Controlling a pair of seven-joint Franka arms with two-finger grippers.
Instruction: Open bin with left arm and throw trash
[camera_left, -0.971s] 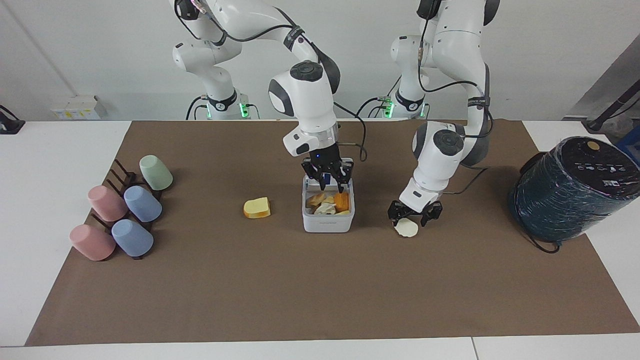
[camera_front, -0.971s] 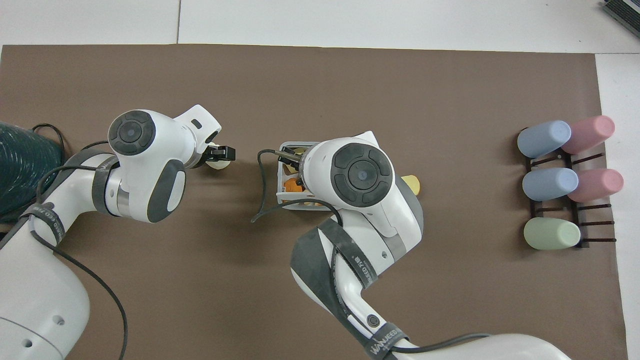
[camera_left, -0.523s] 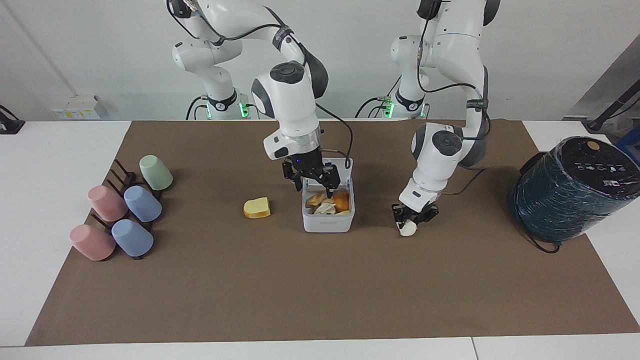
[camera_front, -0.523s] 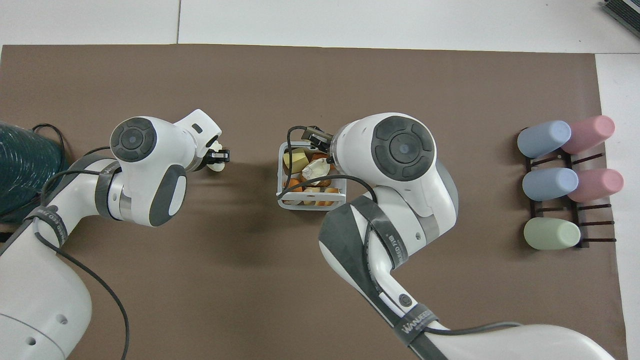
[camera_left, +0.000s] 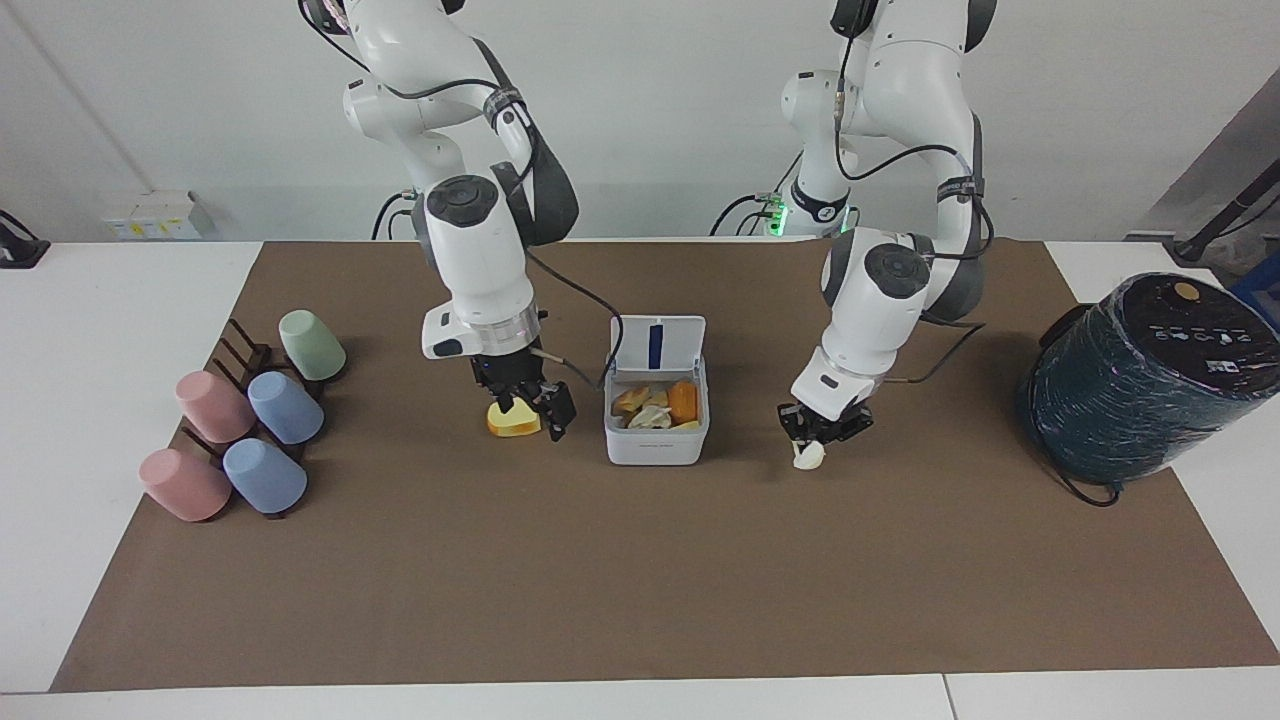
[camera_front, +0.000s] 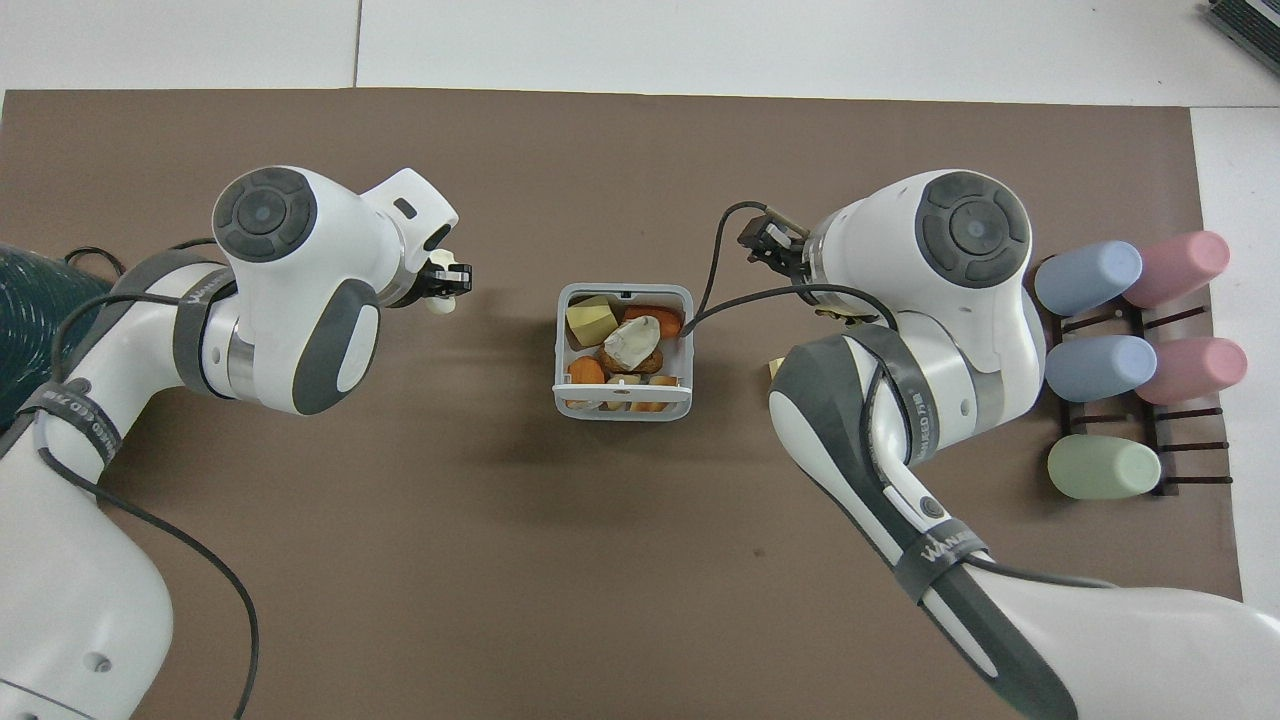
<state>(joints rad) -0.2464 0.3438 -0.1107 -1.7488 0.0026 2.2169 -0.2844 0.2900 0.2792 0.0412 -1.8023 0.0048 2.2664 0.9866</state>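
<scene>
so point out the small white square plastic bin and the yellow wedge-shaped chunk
small white square plastic bin (camera_left: 655, 446), facing view, front wall
yellow wedge-shaped chunk (camera_left: 510, 424), facing view, its yellow face

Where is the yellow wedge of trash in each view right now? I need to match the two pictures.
Facing view: the yellow wedge lies on the mat beside the open bin, toward the right arm's end, with the right gripper still high above it.
Overhead view: the right arm covers it almost wholly; only a yellow sliver shows.
Shared landmark: the bin in mid-mat, and the cup rack at the right arm's end.
</scene>
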